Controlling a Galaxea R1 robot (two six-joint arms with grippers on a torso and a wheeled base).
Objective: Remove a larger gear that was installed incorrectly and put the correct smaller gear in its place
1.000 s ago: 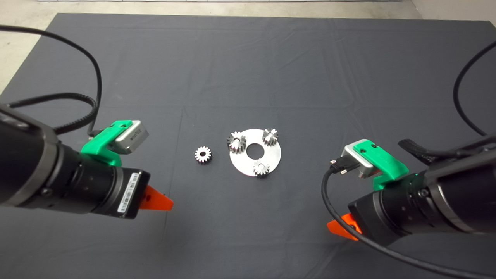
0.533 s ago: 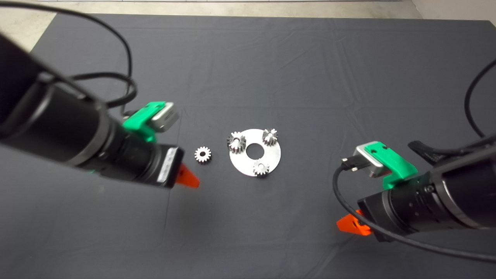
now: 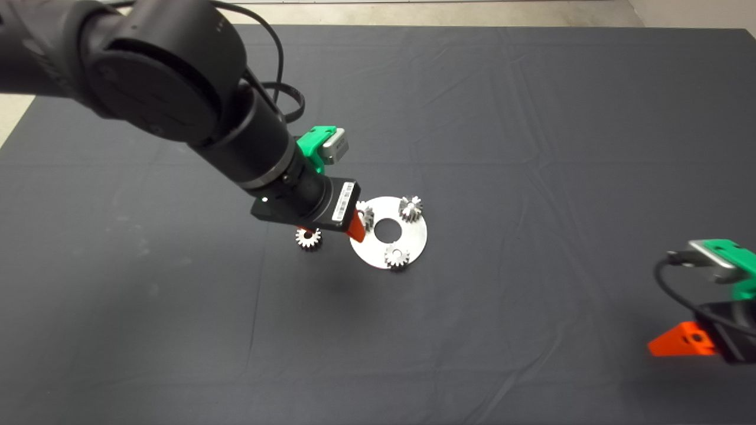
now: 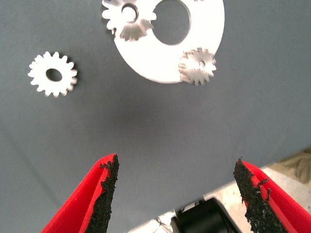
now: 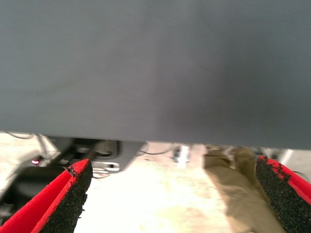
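Note:
The larger gear (image 4: 129, 19), thick with chunky teeth, sits on the round steel plate (image 4: 209, 24) at its edge. In the head view the larger gear (image 3: 366, 216) is half hidden behind my left gripper (image 3: 332, 232). That gripper hovers open above the mat between the plate (image 3: 413, 236) and the smaller gear (image 3: 308, 238). The smaller gear (image 4: 52, 74) lies flat and loose on the mat beside the plate. Nothing is between the left fingers (image 4: 104, 194). My right gripper (image 3: 685, 343) waits open at the lower right edge, far from the gears.
Two more small bright gears (image 3: 410, 208) (image 3: 397, 257) sit on the plate around its centre hole. One of these small gears (image 4: 197, 66) shows in the left wrist view. The right wrist view shows the mat's edge (image 5: 155, 138) and floor beyond it.
My left arm has swung in from the lower left and now hangs over the plate's left edge. The right arm has pulled back toward the lower right corner.

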